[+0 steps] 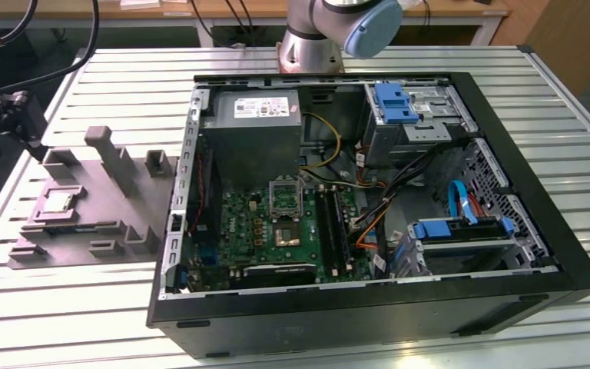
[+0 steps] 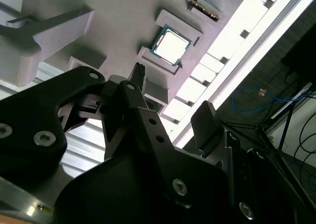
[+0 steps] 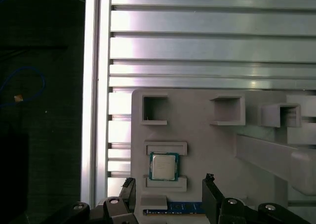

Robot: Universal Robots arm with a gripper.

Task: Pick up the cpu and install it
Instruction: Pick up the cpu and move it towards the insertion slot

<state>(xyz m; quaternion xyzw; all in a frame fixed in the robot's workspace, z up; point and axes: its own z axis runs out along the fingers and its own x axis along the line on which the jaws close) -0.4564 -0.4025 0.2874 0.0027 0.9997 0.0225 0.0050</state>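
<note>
Hovering w/ gripper [image 3: 169,197] part open, nothing held, over cpu [image 3: 164,166], no contact. Lying flat in recess of grey tray [image 3: 197,145], beside PC case [image 1: 377,327] in exterior view. PSU label [image 1: 259,108] print too small to read.

The cpu [image 3: 164,166] lies in a recess of the tray [image 1: 80,231]. The tray sits on the counter [image 1: 70,307], at the exterior view's left of the PC case [image 1: 377,315]. Inside the case: motherboard [image 1: 264,223] in front, PSU [image 1: 257,142] behind it.
</note>
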